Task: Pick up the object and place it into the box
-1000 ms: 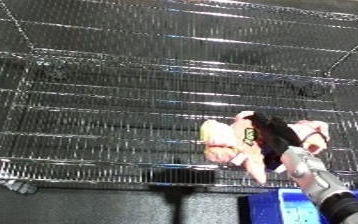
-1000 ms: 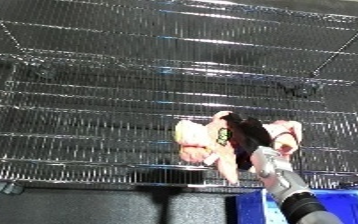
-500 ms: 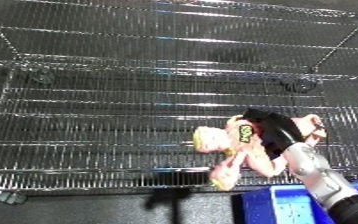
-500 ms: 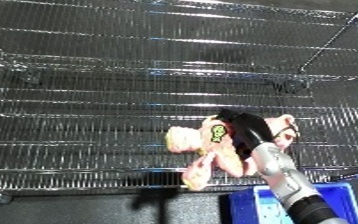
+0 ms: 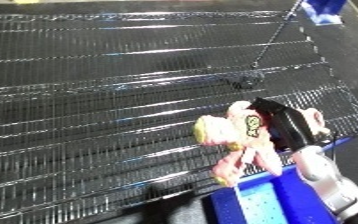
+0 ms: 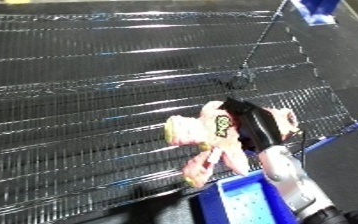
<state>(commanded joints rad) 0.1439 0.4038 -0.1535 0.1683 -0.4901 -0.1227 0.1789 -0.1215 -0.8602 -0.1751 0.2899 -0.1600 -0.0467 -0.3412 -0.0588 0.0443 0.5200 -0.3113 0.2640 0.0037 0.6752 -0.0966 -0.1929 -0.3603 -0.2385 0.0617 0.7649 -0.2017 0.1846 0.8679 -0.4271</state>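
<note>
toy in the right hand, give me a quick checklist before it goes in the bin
1. Grip: right hand curled round the pink toy: ok.
2. Toy off the wire shelf: it looks lifted, its legs dangling past the front edge, but contact cannot be ruled out: cannot tell.
3. Bin in reach: the blue bin sits just below the toy: ok.
4. Toy over the opening: only its lower end reaches the bin's rim; the body is over the shelf: not ok.
5. Bin free inside: only a corner shows: cannot tell.
6. Left hand out of the way: it shows in neither view: cannot tell.
</note>
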